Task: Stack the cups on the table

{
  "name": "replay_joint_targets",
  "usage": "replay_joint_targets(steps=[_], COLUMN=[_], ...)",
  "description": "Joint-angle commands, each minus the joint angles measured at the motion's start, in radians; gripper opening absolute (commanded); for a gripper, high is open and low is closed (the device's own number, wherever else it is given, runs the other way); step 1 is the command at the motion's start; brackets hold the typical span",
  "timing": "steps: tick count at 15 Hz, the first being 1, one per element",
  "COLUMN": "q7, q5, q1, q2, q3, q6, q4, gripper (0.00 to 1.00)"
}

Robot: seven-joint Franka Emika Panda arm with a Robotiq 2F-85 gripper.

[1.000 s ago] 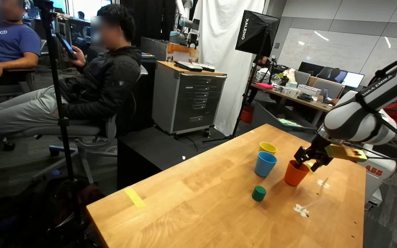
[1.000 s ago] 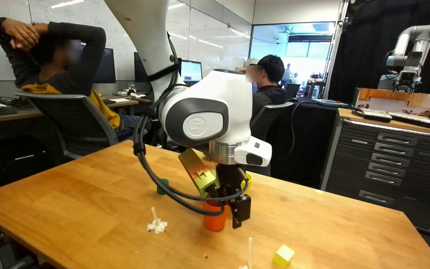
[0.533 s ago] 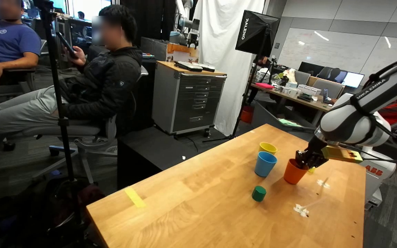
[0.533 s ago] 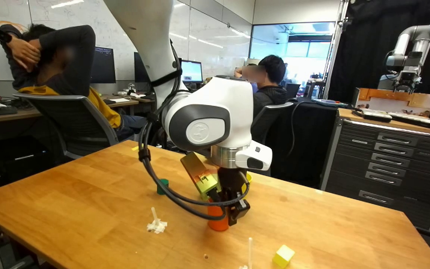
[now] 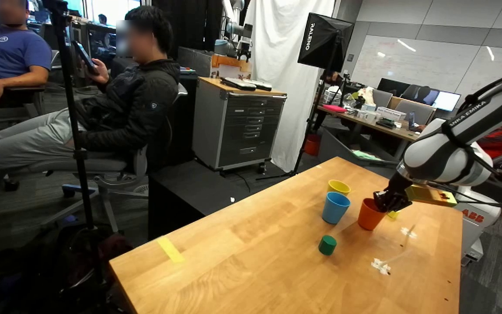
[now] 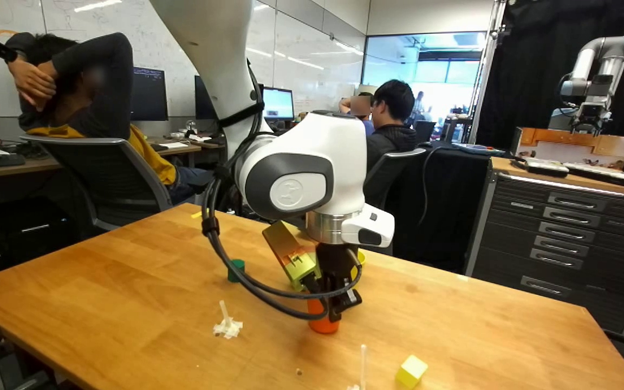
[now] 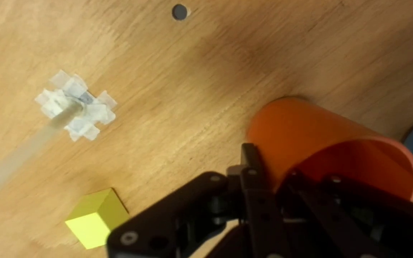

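The orange-red cup (image 5: 368,219) stands on or just above the wooden table (image 5: 251,248), leaning slightly; whether its base touches is unclear. My gripper (image 7: 271,166) is shut on the cup's wall: one of the fingers (image 7: 252,161) lies against the outside, and its partner reaches inside the mouth. A short way off is the blue cup (image 5: 335,209), upright, its edge also at the right of the wrist view. Just behind the blue one sits the yellow cup (image 5: 338,186), partly covered. In an exterior view, the arm hides the blue cup and most of the yellow cup (image 6: 362,259).
A small dark green block (image 5: 327,245) sits in front of the blue cup. Near the gripper lies a yellow cube (image 7: 97,219). Thin translucent posts rise from white tape, among them a post (image 6: 224,310) and another post (image 6: 363,364). Cables loop beside the wrist.
My gripper has come down and shut on the orange-red cup's wall. The cup has shifted a little with it, away from the green block. The blue and yellow cups have not moved.
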Motion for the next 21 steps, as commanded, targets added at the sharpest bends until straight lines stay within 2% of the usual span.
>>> replay_joint_targets(steps=[1,7,11,16,21], q7=[-0.020,-0.030,-0.021,0.024,0.087], q5=[0.015,0.068,0.120,0.116,0.078], q1=[-0.038,-0.138,-0.191,-0.142,-0.036], q2=[-0.047,-0.152,-0.234,-0.305,-0.372], q3=[0.035,0.090,0.100,0.046,-0.003], q6=[0.038,0.087,0.055,-0.004,-0.016], q4=[-0.036,-0.072,-0.047,-0.006,-0.047], gripper=[0.07,0.06,0.06,0.06,0.06])
